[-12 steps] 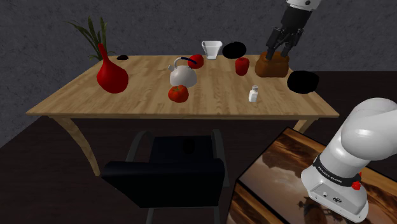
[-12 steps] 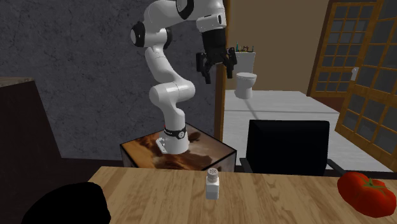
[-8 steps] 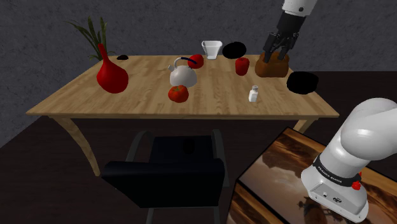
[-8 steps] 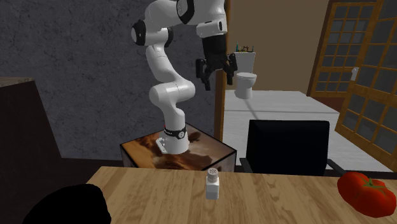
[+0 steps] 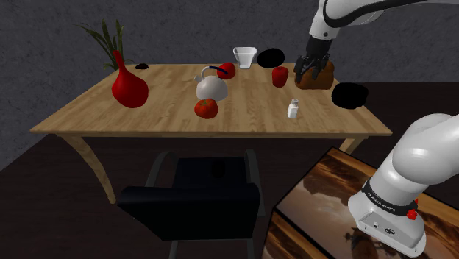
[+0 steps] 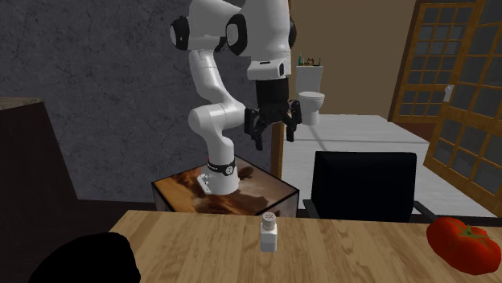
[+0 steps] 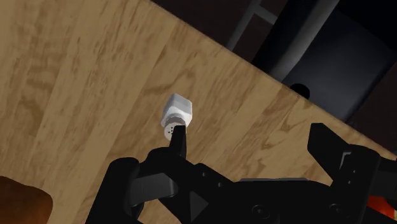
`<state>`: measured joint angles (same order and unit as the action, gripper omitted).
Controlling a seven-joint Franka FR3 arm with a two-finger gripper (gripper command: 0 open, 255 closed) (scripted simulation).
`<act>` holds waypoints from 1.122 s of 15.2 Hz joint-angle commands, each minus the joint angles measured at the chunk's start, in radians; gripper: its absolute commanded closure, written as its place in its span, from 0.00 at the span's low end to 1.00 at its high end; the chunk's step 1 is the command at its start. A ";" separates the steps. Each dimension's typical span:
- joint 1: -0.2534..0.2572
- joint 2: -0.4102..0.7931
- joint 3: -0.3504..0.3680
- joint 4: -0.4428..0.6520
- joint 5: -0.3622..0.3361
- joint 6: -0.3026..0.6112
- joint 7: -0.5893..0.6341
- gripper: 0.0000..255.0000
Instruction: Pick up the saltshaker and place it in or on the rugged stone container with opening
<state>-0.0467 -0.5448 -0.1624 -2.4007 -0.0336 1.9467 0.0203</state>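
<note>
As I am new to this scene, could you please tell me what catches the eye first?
The bulbous red vase with green leaves stands near the wooden table's end on the shoulder view's left. The open black gripper hangs over the table, pointing down towards the small white upright saltshaker.

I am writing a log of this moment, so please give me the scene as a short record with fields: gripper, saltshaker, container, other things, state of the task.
gripper: gripper open, in the air, holding nothing
saltshaker: saltshaker white, upright on the wooden table, untouched
container: container brown, rough, on the table beyond the saltshaker in the shoulder view
other things: red vase, white kettle, tomato
state of the task: saltshaker not yet picked up
</note>
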 commanded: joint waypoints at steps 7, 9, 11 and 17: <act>-0.023 0.272 -0.062 0.047 -0.024 0.176 -0.055 0.00; -0.029 0.345 -0.078 0.072 -0.024 0.212 -0.071 0.00; -0.032 0.382 -0.085 0.076 -0.022 0.240 -0.079 0.00; -0.032 0.428 -0.089 0.036 -0.012 0.324 -0.088 0.00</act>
<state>-0.0789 -0.1250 -0.2517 -2.3586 -0.0471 2.2574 -0.0670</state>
